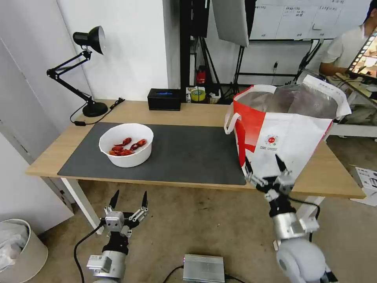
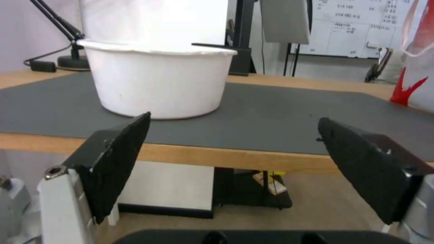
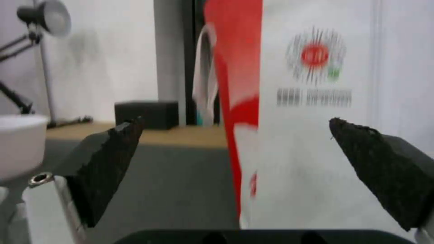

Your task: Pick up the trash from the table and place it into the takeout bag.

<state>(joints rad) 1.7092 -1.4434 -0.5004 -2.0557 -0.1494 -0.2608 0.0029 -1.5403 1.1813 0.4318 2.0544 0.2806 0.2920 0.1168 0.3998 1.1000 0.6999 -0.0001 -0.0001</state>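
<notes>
The round white bowl [image 1: 126, 144] with glossy red shells stands on the matte dark grey mat [image 1: 188, 153] of the light-wood table [image 1: 196, 112]. The boxy foil-lined takeout bag [image 1: 282, 129] stands at the mat's right end. The left gripper [image 1: 129, 199] waits wide apart below the table edge, and the right gripper [image 1: 264, 164], also wide, is just before the bag.

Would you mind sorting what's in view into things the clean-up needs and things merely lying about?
Part of the job:
white bowl of red shells
takeout bag
table
left hand, open
right hand, open

Just lying about:
desk lamp
black box
bin
</notes>
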